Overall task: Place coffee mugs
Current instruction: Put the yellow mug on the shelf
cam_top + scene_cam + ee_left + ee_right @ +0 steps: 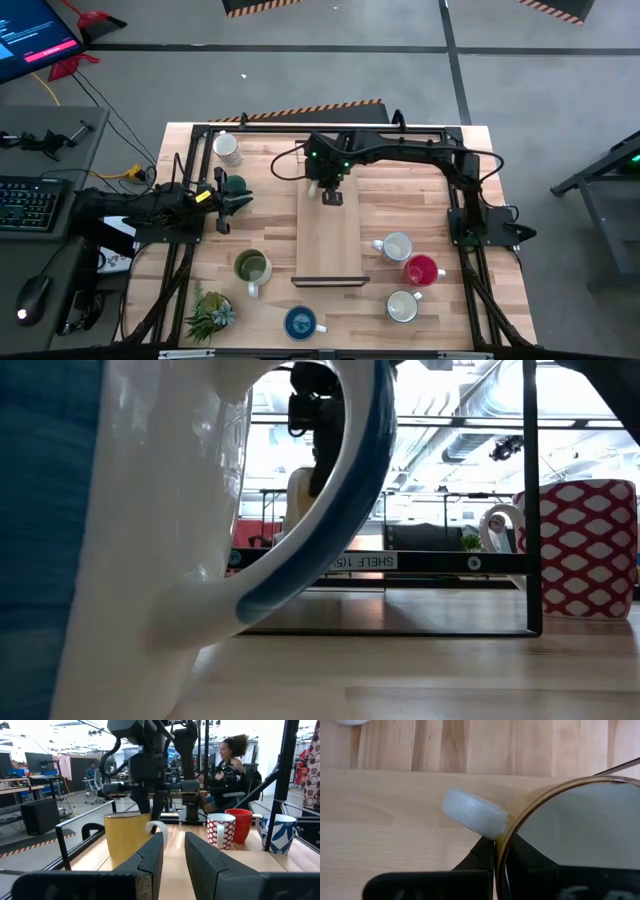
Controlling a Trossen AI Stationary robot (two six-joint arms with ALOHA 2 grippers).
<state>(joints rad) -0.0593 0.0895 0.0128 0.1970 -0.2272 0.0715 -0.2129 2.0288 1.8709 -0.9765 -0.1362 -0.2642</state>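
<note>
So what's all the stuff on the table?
yellow mug: 1, yellow, white handle, at the board
teal mug: 1, beside left gripper
olive mug: 1, left of board
blue mug: 1, beside plant
red mug: 1, right of board
white mugs: 2, flanking red mug
patterned mug: 1, whitish, table corner
board: 1, light wood, middle
plant: 1, green, spiky, corner
left gripper: open, empty
right gripper: pinching yellow mug's rim

Raised shelf board [328,240] at table [440,190] centre; three mugs [396,246] right of it, plant [208,314] near left.
</note>
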